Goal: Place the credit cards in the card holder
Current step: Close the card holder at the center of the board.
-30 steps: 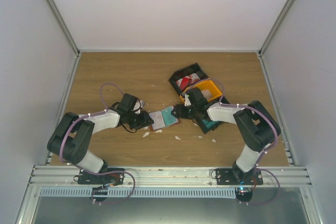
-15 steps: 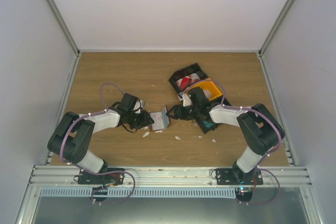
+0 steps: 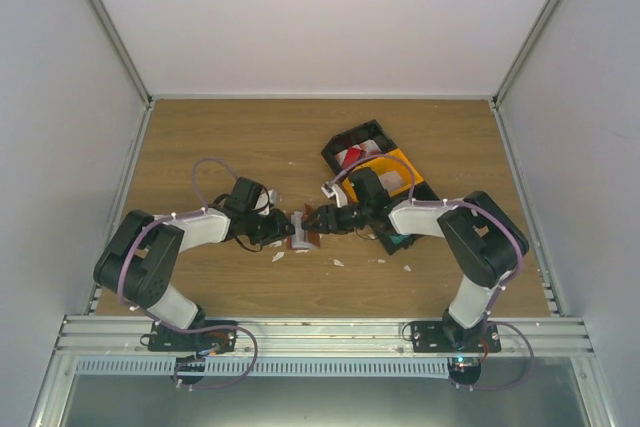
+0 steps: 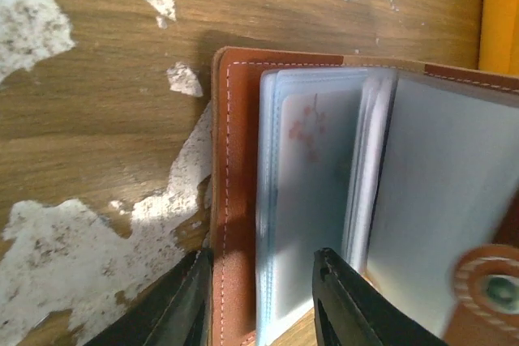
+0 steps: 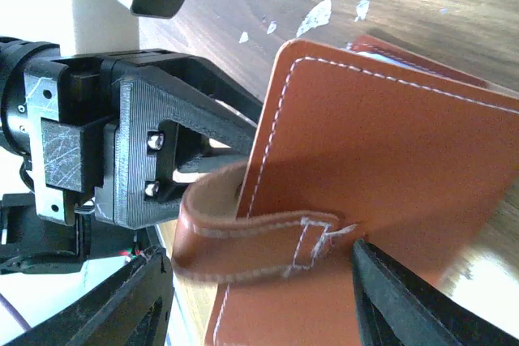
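The reddish-brown card holder (image 3: 303, 231) lies mid-table between both grippers, its right cover (image 5: 389, 176) tipped up and over toward the left. My left gripper (image 3: 284, 231) (image 4: 261, 261) is part open around the left cover and its pale blue pockets (image 4: 312, 184). A pale card with faint pink print (image 4: 306, 131) shows through one pocket. My right gripper (image 3: 314, 219) (image 5: 259, 269) stands open against the raised cover, its fingers either side of the snap tab (image 5: 251, 232). A red-and-white card (image 3: 354, 157) lies in the black bin. A teal card (image 3: 399, 240) peeks out beneath the right arm.
A black bin (image 3: 368, 133) and an orange bin (image 3: 407, 163) sit right of centre, just behind the right arm. Small white scraps (image 3: 338, 263) dot the wood near the card holder. The left gripper's black body (image 5: 146, 151) fills the left of the right wrist view.
The right gripper swept left and folded the card holder's right cover up over the pockets, and its jaws widened. The teal card seen on the open holder is now covered. The left arm stayed put.
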`<state>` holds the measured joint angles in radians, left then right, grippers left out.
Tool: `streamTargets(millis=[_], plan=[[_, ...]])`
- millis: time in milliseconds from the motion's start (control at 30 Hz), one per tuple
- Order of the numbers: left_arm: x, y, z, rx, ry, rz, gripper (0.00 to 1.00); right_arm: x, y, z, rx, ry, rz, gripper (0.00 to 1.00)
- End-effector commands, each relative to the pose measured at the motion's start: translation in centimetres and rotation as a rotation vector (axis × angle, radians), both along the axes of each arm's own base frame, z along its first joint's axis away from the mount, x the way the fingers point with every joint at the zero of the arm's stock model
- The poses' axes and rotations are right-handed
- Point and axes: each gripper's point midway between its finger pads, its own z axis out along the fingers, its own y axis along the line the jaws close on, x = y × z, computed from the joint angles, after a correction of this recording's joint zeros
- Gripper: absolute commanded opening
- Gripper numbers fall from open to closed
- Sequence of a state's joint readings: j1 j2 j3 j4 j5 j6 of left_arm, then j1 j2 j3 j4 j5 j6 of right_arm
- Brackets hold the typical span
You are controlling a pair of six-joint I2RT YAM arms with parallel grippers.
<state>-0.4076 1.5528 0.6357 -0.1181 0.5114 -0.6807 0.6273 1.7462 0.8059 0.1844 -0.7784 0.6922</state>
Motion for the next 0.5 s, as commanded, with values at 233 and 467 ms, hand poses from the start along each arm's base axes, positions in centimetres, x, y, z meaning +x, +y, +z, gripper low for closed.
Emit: streamTargets(millis=[233,467], plan=[[-0.6,1.3,-0.9,0.054,-0.005,0.034,0.4,-0.5,2.1,-1.5,0.002,0.04,0.063,0.65],[-0.1,3.5,1.3,0.137,-0.108,0.117,0.41,-0.3,1.8,-3.9,-0.069,0.087,0.044,0.66]])
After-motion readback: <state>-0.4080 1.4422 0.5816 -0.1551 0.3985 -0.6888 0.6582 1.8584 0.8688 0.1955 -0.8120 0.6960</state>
